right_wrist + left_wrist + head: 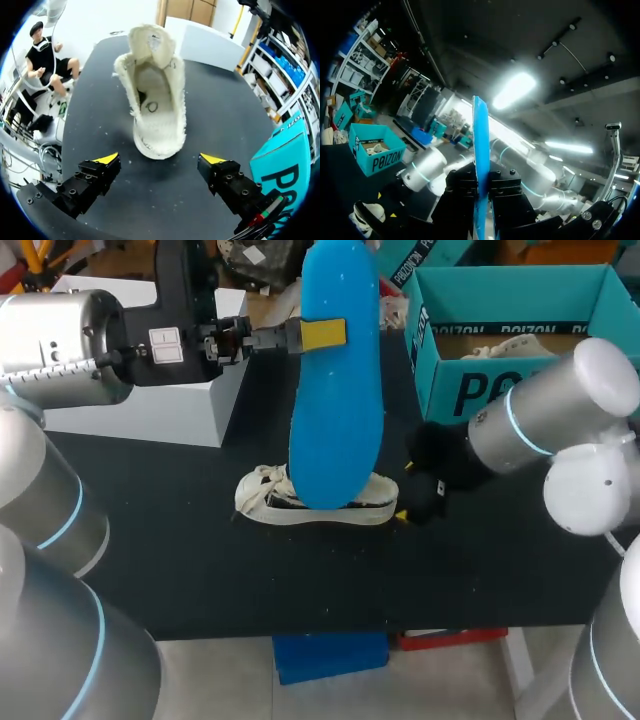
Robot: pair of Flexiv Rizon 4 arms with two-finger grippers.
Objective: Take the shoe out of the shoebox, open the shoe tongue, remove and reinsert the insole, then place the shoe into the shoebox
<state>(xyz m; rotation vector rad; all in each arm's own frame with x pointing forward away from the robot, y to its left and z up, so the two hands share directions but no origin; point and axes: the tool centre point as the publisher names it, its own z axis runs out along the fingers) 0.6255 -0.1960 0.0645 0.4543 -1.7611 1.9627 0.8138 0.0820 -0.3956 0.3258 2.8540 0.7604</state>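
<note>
My left gripper (pixel 322 335) is shut on the blue insole (pixel 335 390) and holds it upright, high above the table. In the left wrist view the insole (pixel 480 150) shows edge-on between the black fingers (pixel 460 200). The white shoe (pixel 310 502) lies on the black table below it, with its tongue pulled open and its inside bare (pixel 155 100). My right gripper (pixel 406 491) stands open at the shoe's heel. Its two yellow tips (pixel 107 159) flank the heel without touching it. The teal shoebox (pixel 440 360) stands at the back right.
A white box (pixel 150 400) sits at the back left, under my left arm. The teal shoebox (pixel 282 160) is close beside my right gripper and holds another white shoe. Bare black table (pixel 200 570) lies in front of the shoe.
</note>
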